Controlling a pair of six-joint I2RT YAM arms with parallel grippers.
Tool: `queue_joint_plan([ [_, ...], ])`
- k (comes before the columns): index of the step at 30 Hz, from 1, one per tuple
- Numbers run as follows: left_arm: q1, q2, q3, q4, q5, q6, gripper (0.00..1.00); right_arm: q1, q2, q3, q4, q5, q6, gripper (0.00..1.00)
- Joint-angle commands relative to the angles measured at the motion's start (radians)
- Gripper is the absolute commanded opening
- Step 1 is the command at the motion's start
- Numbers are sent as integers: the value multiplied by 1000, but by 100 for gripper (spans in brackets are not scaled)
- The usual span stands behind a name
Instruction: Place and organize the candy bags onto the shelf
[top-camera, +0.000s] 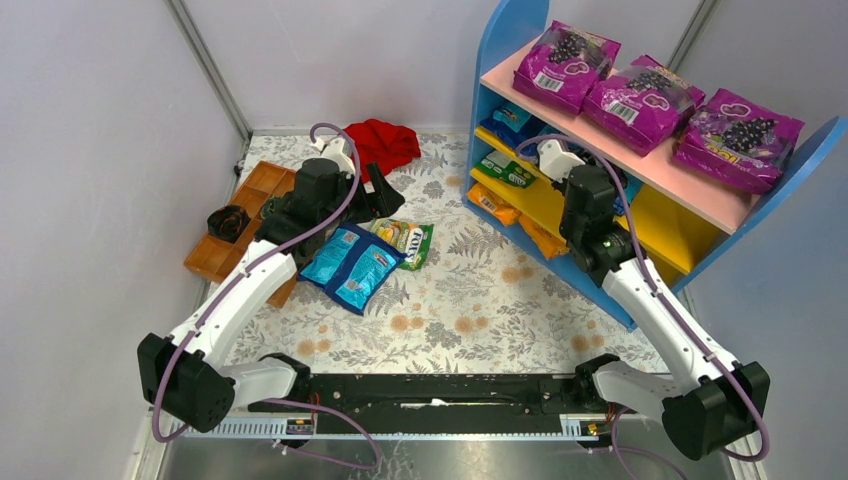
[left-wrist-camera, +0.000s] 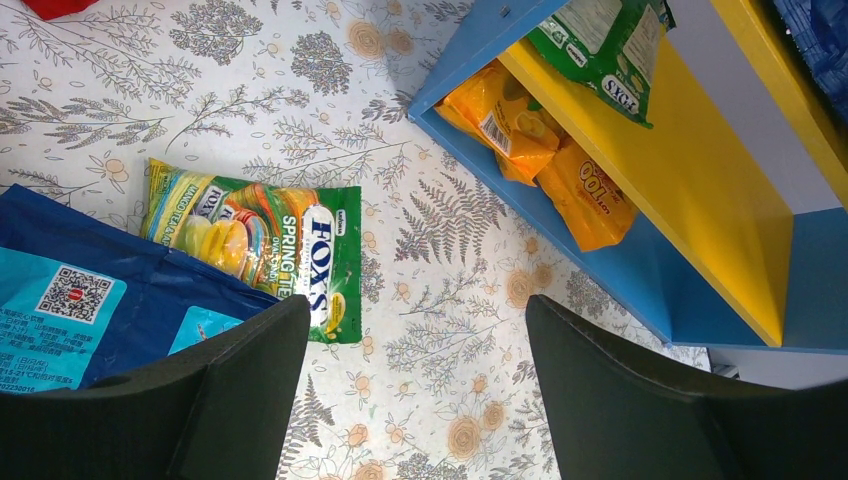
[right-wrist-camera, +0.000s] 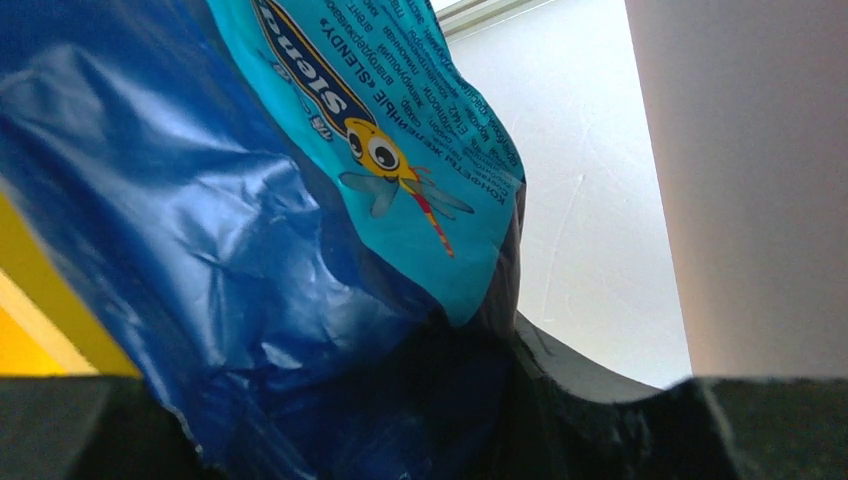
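The shelf (top-camera: 690, 185) stands at the right, and its blue side panel shows in the left wrist view (left-wrist-camera: 620, 270). My right gripper (top-camera: 553, 152) reaches into its middle tier, shut on a blue candy bag (right-wrist-camera: 250, 230) that fills the right wrist view between the fingers (right-wrist-camera: 720, 420). Blue (top-camera: 510, 122) and green bags lie on the yellow boards, orange ones on the blue bottom board. My left gripper (top-camera: 385, 195) is open and empty above the table (left-wrist-camera: 415, 380). Below it lie a green bag (top-camera: 405, 240) (left-wrist-camera: 255, 245) and a blue bag (top-camera: 350, 265) (left-wrist-camera: 90, 300).
Three magenta grape bags (top-camera: 640, 100) sit on the pink top board. A brown wooden tray (top-camera: 262, 190) holding a dark object (top-camera: 229, 220) is at the left. A red cloth (top-camera: 383, 142) lies at the back. White walls close in on the floral table (top-camera: 470, 300).
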Motion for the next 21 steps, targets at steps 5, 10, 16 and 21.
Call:
queue_joint_plan([
  [5, -4, -16, 13, 32, -3, 9, 84, -50, -53, 131, -203, -64, 211, 53],
  [10, -4, -11, 8, 41, 9, 4, 84, -45, -51, 227, -439, -169, 343, 70],
  [16, -1, -10, 0, 51, 20, -2, 84, -33, -90, 263, -579, -287, 385, 84],
  [21, 2, -10, -2, 53, 25, -5, 84, -22, -140, 235, -593, -328, 400, 94],
])
